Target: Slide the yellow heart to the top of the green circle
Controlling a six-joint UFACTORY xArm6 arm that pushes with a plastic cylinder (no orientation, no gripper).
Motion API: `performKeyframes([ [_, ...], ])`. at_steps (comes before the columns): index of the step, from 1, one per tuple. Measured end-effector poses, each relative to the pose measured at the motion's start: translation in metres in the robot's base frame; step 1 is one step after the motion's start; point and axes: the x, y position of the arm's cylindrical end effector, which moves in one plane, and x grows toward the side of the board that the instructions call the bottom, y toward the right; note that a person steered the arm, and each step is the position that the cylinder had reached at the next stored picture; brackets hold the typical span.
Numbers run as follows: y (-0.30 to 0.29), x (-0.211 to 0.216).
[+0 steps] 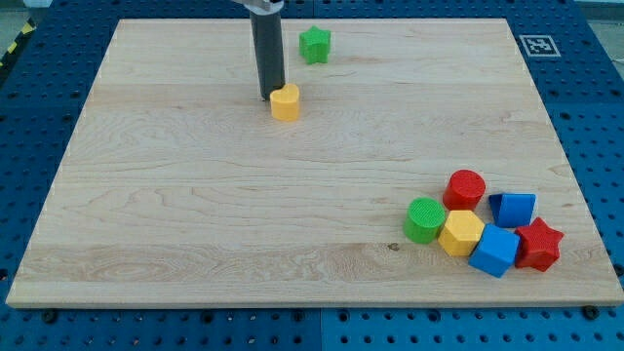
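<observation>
Item: yellow heart (285, 101), a small solid block, recorded on the wooden board (195, 195) toward the view's top, far from the green circle (425, 219) and up and to the view's left of it. It was judged light, rigid and not fragile, likely to slide readily on the smooth wood and to turn if pressed off-centre; contact was judged best made on its upper-left face, so that the push would run toward the green circle. Tool: a plain rod with nothing to open or close and nothing held; my tip (267, 97) was noted just at the heart's left edge, apparently touching it, though contact could not be confirmed. Also entered: a green star (314, 44) far up-left of the green circle; a red cylinder (465, 187) and a yellow hexagon (460, 232) beside it.
</observation>
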Motion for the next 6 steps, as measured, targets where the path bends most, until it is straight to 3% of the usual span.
performKeyframes([
  [2,0.034,0.061],
  [4,0.115,0.116],
  [5,0.163,0.127],
  [6,0.163,0.124],
])
